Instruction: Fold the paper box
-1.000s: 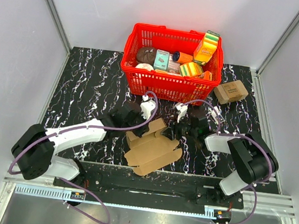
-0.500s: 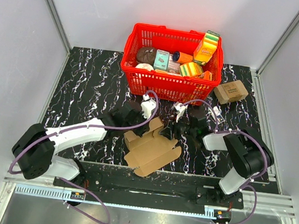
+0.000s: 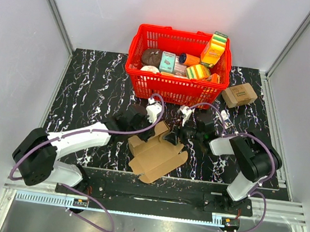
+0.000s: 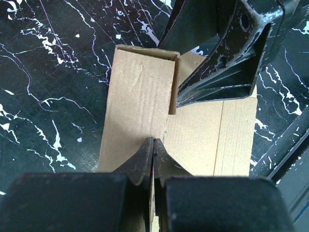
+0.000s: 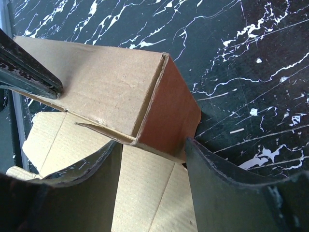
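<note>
Mid-fold: wall of plain brown cardboard paper box (image 3: pixel 158 159) pinched in left gripper (image 4: pixel 153 142), corner straddled by wide-spread right gripper (image 5: pixel 152 145); tucking end flap likely next.

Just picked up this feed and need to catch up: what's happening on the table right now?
Both arms are working on the paper box, which lies partly folded on the table between them. The left gripper is pinched shut on a thin raised edge of the cardboard. The right gripper is open, its fingers straddling an upright end flap. Several flaps lie flat, so the folding is not finished. The red basket sits behind, neither arm on it.
</note>
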Action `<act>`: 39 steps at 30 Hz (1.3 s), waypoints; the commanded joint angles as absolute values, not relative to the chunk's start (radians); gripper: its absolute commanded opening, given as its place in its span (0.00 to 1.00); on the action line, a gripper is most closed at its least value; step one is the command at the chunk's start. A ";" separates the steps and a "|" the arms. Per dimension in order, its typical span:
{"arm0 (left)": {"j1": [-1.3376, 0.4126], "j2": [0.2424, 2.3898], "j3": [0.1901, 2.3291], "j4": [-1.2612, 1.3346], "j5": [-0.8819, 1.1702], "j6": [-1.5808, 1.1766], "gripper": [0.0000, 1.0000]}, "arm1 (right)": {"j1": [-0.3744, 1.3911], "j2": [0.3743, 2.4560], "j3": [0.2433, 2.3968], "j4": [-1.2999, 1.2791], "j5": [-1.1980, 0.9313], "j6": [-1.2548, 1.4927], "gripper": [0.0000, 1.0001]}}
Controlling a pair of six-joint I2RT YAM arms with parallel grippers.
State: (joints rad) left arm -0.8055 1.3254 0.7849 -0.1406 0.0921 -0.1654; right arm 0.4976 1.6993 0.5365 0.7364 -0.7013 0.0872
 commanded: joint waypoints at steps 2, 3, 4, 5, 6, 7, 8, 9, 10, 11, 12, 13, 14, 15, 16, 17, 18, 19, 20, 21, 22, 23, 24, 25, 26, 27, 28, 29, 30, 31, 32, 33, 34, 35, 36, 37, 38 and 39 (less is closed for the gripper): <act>-0.810 1.339 0.831 -0.129 0.075 -0.158 0.00 | 0.508 1.723 0.578 0.784 -0.727 0.080 0.60; -0.810 1.341 0.833 -0.130 0.075 -0.158 0.00 | 0.508 1.730 0.581 0.785 -0.729 0.083 0.60; -0.810 1.342 0.833 -0.130 0.077 -0.158 0.00 | 0.508 1.733 0.584 0.788 -0.735 0.083 0.59; -0.810 1.344 0.833 -0.127 0.077 -0.158 0.00 | 0.508 1.738 0.589 0.792 -0.738 0.084 0.59; -0.810 1.344 0.834 -0.129 0.077 -0.158 0.00 | 0.508 1.746 0.594 0.792 -0.742 0.084 0.59; -0.808 1.345 0.834 -0.127 0.078 -0.158 0.00 | 0.506 1.746 0.595 0.792 -0.744 0.084 0.58; -0.810 1.347 0.836 -0.129 0.078 -0.158 0.00 | 0.508 1.749 0.598 0.793 -0.744 0.084 0.58; -0.810 1.347 0.836 -0.127 0.078 -0.156 0.00 | 0.508 1.753 0.603 0.793 -0.744 0.084 0.58; -0.810 1.347 0.839 -0.129 0.078 -0.158 0.00 | 0.508 1.755 0.606 0.792 -0.745 0.084 0.57; -0.810 1.348 0.838 -0.129 0.078 -0.158 0.00 | 0.508 1.761 0.609 0.793 -0.747 0.083 0.57; -0.810 1.348 0.839 -0.130 0.080 -0.158 0.00 | 0.508 1.763 0.612 0.795 -0.750 0.086 0.57; -0.808 1.348 0.841 -0.130 0.078 -0.156 0.00 | 0.508 1.769 0.615 0.796 -0.752 0.084 0.56; -0.808 1.348 0.841 -0.132 0.078 -0.156 0.00 | 0.508 1.773 0.617 0.798 -0.752 0.086 0.56; -0.808 1.348 0.842 -0.132 0.080 -0.158 0.00 | 0.508 1.776 0.618 0.804 -0.755 0.087 0.55; -0.810 1.348 0.844 -0.133 0.078 -0.156 0.00 | 0.506 1.778 0.618 0.808 -0.755 0.089 0.54; -0.810 1.350 0.844 -0.133 0.078 -0.156 0.00 | 0.508 1.779 0.618 0.811 -0.755 0.090 0.53; -0.808 1.348 0.845 -0.133 0.078 -0.156 0.00 | 0.508 1.784 0.620 0.815 -0.756 0.092 0.52; -0.808 1.348 0.847 -0.135 0.078 -0.156 0.00 | 0.508 1.784 0.620 0.815 -0.758 0.092 0.51; -0.810 1.348 0.848 -0.133 0.078 -0.156 0.00 | 0.508 1.786 0.623 0.815 -0.756 0.094 0.49; -0.810 1.350 0.850 -0.135 0.080 -0.156 0.00 | 0.508 1.787 0.624 0.818 -0.759 0.092 0.48; -0.810 1.351 0.851 -0.135 0.080 -0.156 0.00 | 0.508 1.790 0.624 0.819 -0.759 0.092 0.46; -0.810 1.353 0.851 -0.133 0.080 -0.156 0.00 | 0.508 1.790 0.627 0.818 -0.762 0.094 0.44; -0.810 1.354 0.854 -0.133 0.080 -0.156 0.00 | 0.508 1.792 0.629 0.818 -0.764 0.092 0.42; -0.810 1.356 0.854 -0.133 0.081 -0.156 0.00 | 0.508 1.793 0.629 0.818 -0.765 0.091 0.41; -0.810 1.358 0.854 -0.130 0.081 -0.158 0.00 | 0.508 1.795 0.630 0.818 -0.767 0.091 0.39; -0.810 1.359 0.854 -0.132 0.083 -0.158 0.00 | 0.508 1.795 0.630 0.818 -0.767 0.091 0.38; -0.808 1.361 0.853 -0.130 0.083 -0.158 0.00 | 0.508 1.796 0.630 0.819 -0.767 0.091 0.38; -0.810 1.361 0.854 -0.130 0.083 -0.158 0.00 | 0.508 1.795 0.632 0.818 -0.765 0.092 0.36; -0.810 1.361 0.851 -0.129 0.081 -0.158 0.00 | 0.508 1.798 0.632 0.818 -0.764 0.092 0.36; -0.810 1.362 0.850 -0.130 0.081 -0.158 0.00 | 0.508 1.798 0.632 0.818 -0.764 0.092 0.35; -0.810 1.362 0.850 -0.130 0.083 -0.158 0.00 | 0.508 1.798 0.634 0.818 -0.762 0.094 0.34; -0.810 1.361 0.848 -0.129 0.083 -0.156 0.00 | 0.508 1.799 0.632 0.818 -0.761 0.092 0.33; -0.810 1.361 0.845 -0.129 0.081 -0.158 0.00 | 0.508 1.799 0.632 0.818 -0.761 0.092 0.33; -0.808 1.359 0.847 -0.129 0.083 -0.160 0.00 | 0.508 1.799 0.630 0.818 -0.756 0.092 0.32; -0.810 1.359 0.845 -0.129 0.083 -0.160 0.00 | 0.508 1.799 0.630 0.818 -0.755 0.092 0.31; -0.810 1.359 0.845 -0.129 0.083 -0.160 0.00 | 0.508 1.799 0.630 0.818 -0.755 0.092 0.31; -0.810 1.358 0.845 -0.127 0.084 -0.160 0.00 | 0.508 1.799 0.632 0.819 -0.755 0.092 0.31; -0.810 1.356 0.845 -0.129 0.086 -0.161 0.00 | 0.508 1.801 0.630 0.819 -0.753 0.092 0.31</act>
